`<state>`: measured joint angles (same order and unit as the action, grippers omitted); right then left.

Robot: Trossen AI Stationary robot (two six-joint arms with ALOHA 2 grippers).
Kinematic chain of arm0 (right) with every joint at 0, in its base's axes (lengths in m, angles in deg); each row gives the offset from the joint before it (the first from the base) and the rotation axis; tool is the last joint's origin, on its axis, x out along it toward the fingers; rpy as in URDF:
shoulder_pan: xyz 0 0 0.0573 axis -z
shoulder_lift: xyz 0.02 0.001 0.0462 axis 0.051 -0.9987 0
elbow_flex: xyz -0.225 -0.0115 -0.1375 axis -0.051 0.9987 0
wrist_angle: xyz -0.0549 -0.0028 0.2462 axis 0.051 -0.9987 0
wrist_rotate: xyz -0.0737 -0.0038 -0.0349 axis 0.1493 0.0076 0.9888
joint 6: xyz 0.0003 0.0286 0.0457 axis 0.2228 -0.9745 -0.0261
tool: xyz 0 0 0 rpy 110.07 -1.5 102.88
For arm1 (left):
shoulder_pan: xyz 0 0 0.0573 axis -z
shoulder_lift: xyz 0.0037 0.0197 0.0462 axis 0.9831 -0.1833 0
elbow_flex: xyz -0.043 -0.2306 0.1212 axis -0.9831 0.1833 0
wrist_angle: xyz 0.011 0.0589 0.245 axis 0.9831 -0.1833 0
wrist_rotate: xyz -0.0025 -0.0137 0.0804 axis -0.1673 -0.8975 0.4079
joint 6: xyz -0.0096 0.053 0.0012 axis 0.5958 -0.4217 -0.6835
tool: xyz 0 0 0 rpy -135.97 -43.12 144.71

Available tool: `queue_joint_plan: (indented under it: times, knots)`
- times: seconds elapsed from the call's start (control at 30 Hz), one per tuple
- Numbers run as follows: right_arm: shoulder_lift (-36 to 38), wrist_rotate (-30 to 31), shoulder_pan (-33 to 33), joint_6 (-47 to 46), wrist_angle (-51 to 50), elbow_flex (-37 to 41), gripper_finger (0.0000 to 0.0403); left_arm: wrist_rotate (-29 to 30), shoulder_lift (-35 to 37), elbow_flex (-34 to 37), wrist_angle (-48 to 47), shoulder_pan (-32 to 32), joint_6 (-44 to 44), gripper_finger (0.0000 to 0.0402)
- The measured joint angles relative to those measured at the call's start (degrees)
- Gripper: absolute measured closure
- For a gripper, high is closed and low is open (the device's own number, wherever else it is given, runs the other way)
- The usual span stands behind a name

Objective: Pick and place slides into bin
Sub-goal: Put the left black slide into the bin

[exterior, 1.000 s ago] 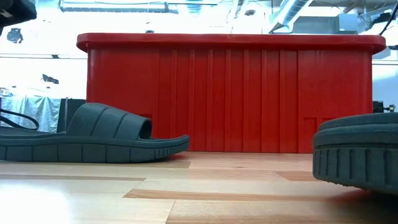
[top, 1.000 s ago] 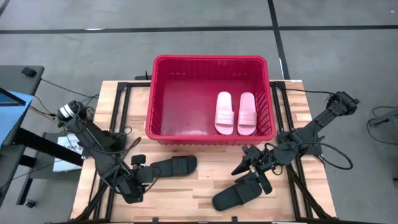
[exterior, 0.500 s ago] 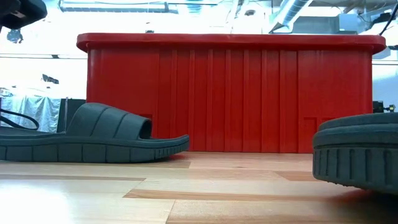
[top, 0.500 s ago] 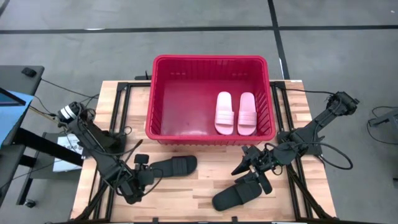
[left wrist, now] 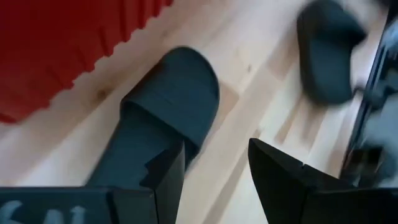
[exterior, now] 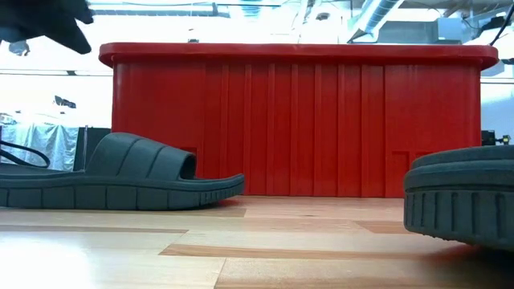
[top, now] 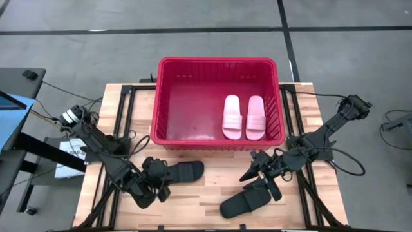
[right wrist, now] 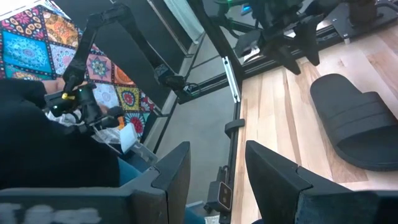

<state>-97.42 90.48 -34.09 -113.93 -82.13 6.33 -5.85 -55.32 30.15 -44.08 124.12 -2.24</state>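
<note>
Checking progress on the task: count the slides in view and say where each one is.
4. Two pink slides lie side by side in the red bin; one black slide by the left gripper, another black slide near the right gripper.

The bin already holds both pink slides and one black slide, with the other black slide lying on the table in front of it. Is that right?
Not quite. The high view shows the bin holding only the two pink slides. Both black slides lie on the table in front of it: one by the left gripper, the other near the right gripper.

Overhead and table-level cameras both frame the red bin point(top: 219, 103).
</note>
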Motion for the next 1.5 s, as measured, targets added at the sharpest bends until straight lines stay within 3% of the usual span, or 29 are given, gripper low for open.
queue_joint_plan:
  times: [0.17,0.3,0.53,0.83,1.1,1.27,1.5]
  knots:
    - [0.00,0.00,0.02,0.00,-0.02,0.00,0.0258,4.30,0.00,0.00,0.26,-0.17,13.42,0.0232]
    - [0.00,0.00,0.02,0.00,0.00,0.00,0.0258,6.26,0.00,0.00,1.81,-0.17,19.24,0.0232]
    - [0.00,0.00,0.02,0.00,0.00,0.00,0.0258,6.88,-3.04,0.00,5.78,-0.80,22.10,0.0232]
    - [0.02,0.00,0.00,0.00,-0.02,0.00,0.0258,1.83,-9.66,0.00,14.53,-1.29,22.58,0.0233]
    - [0.02,0.00,0.02,0.00,-0.02,0.00,0.0258,-0.06,-9.92,0.00,14.47,-1.29,22.62,0.0233]
    - [0.02,0.00,0.01,0.00,-0.01,0.00,0.0258,-8.41,-9.80,0.00,11.37,-1.29,13.80,0.0233]
    - [0.02,0.00,0.02,0.00,-0.02,0.00,0.0258,-27.60,-8.87,-0.02,1.85,-1.24,0.86,0.0233]
